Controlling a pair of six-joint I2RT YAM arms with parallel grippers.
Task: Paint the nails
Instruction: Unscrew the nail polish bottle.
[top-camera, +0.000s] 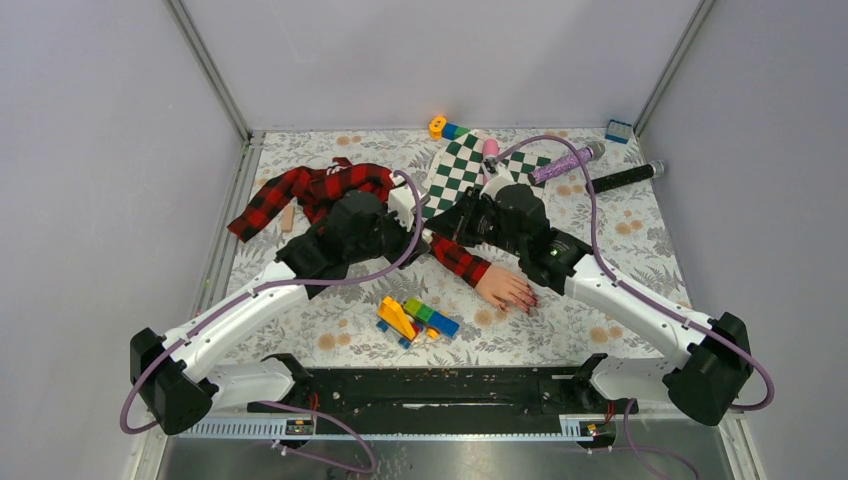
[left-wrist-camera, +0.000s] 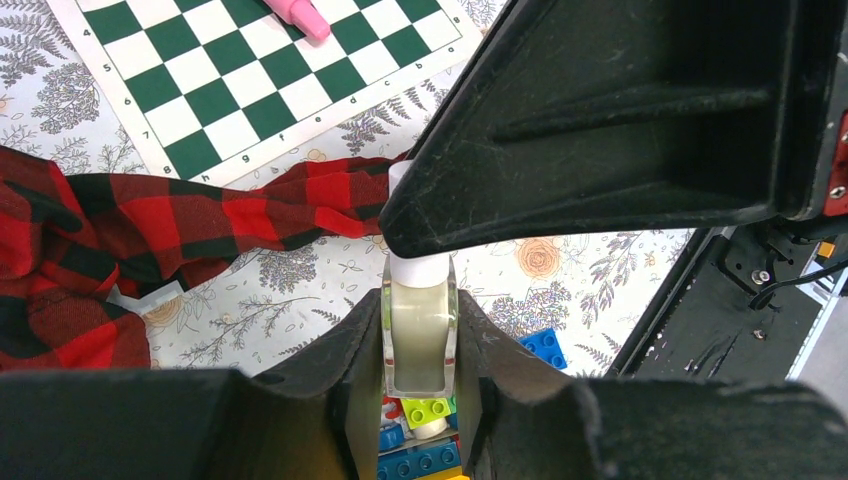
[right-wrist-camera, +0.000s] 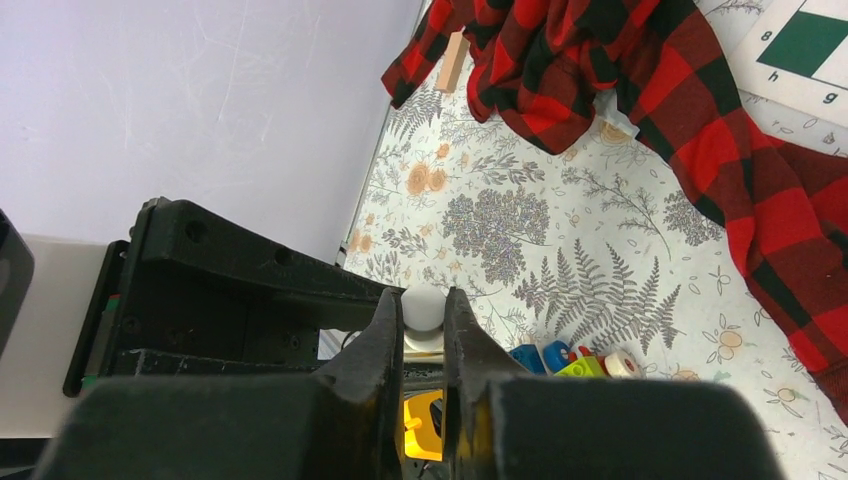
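Left hand (left-wrist-camera: 418, 345): clamped on small pale bottle (left-wrist-camera: 420, 310), mid-counter (top-camera: 640, 250). Right hand (right-wrist-camera: 423, 335): closed tight on its white cap (right-wrist-camera: 422, 308). Nails (top-camera: 527, 301): on mannequin hand (top-camera: 503, 287), toward the near-right corner from both hands, fingers pointing that way; right arm nearer. Plaid sleeve (top-camera: 455, 257) underneath; toy blocks (top-camera: 415, 318) alongside.

Bottle cap (left-wrist-camera: 418, 270) partly hidden behind right jaws.

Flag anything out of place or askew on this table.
The chessboard lies crooked, with a pink object lying on it. The plaid shirt is bunched in a heap. Nothing looks spilled or broken.
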